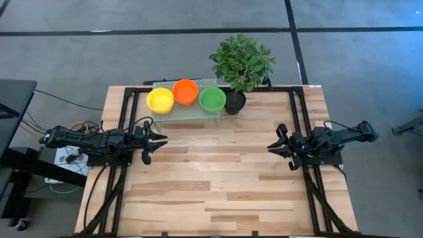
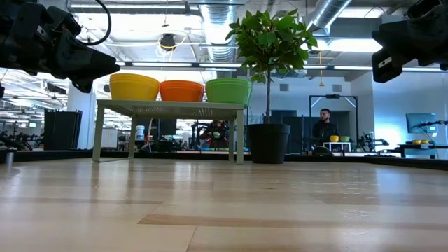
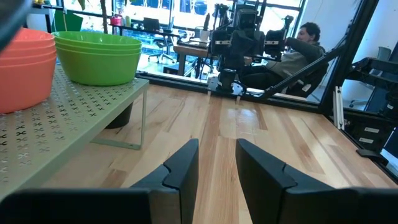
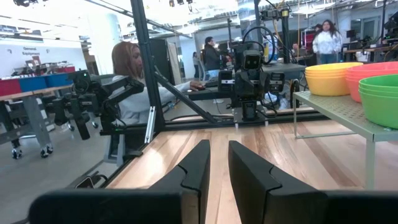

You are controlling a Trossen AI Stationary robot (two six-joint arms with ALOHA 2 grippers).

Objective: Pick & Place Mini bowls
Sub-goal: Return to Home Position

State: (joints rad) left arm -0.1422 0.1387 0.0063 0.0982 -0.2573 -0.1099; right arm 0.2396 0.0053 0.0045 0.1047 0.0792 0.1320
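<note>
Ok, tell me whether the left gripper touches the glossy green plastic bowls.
Apart: the high view shows bare tabletop between left gripper and green bowls.

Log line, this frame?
left claw open | right claw open | round plastic mini bowls: yellow stack, orange stack, green stack on pale-green perforated shelf

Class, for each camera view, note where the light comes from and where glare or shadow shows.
High view: even light, no hard shadows on the light wooden table. Low view: bright ceiling lamps behind leave the left gripper and right gripper as dark silhouettes, and the table shows a sheen. Left wrist view: the glossy green plastic bowls catch soft highlights before bright windows.
</note>
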